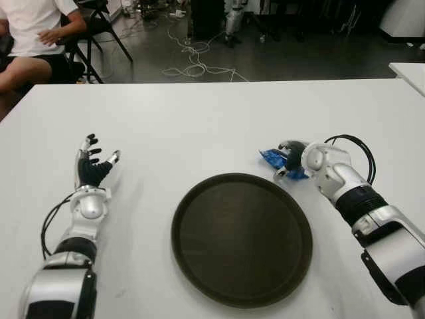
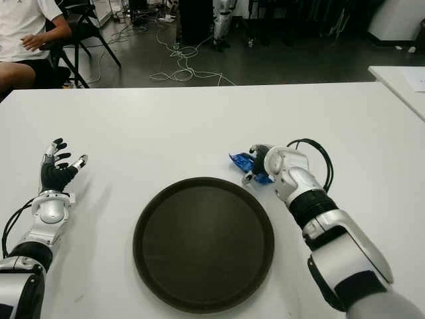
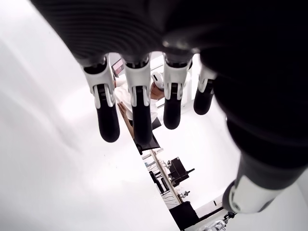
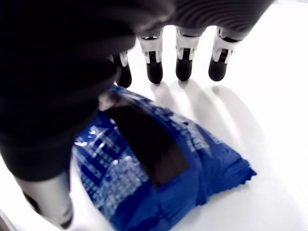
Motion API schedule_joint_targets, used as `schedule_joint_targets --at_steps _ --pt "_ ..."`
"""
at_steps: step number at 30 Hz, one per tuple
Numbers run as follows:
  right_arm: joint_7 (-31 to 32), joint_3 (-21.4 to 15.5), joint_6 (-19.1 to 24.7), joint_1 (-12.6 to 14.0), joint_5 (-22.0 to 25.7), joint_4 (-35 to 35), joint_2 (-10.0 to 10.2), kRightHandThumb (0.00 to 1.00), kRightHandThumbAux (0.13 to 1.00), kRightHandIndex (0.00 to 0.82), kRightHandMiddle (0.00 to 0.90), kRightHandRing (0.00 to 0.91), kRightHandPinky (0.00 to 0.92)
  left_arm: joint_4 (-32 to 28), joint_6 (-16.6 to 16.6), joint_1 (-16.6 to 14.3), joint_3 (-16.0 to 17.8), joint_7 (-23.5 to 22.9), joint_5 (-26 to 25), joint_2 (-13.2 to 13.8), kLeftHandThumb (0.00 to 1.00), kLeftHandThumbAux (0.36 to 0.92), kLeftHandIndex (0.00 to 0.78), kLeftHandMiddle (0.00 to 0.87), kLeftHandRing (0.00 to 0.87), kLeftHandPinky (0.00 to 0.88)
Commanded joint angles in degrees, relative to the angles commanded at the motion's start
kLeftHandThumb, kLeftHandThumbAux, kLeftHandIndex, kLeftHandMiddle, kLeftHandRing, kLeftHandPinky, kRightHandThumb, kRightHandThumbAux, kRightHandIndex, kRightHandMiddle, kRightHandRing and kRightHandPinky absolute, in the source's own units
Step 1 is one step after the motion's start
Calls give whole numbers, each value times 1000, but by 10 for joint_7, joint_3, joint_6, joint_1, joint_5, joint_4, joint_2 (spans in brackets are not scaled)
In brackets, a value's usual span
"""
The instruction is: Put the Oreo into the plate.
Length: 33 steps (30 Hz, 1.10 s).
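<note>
One blue Oreo packet was counted on the white table, right of its middle and just beyond the plate's far right rim. One dark round plate was found toward the near edge, around the middle. Two robot hands were seen over the table: one left hand toward the left edge, with four fingers and a thumb spread, and one right hand at the packet. One second white table was noted past the far right corner. One seated person was counted beyond the far left corner.
</note>
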Motion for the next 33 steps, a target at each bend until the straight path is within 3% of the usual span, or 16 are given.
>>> schedule_joint_targets --at_steps 33 --pt "5 5 -14 -12 -6 1 -2 0 766 62 92 43 0 3 4 -3 -1 -1 3 4 238 706 97 164 200 244"
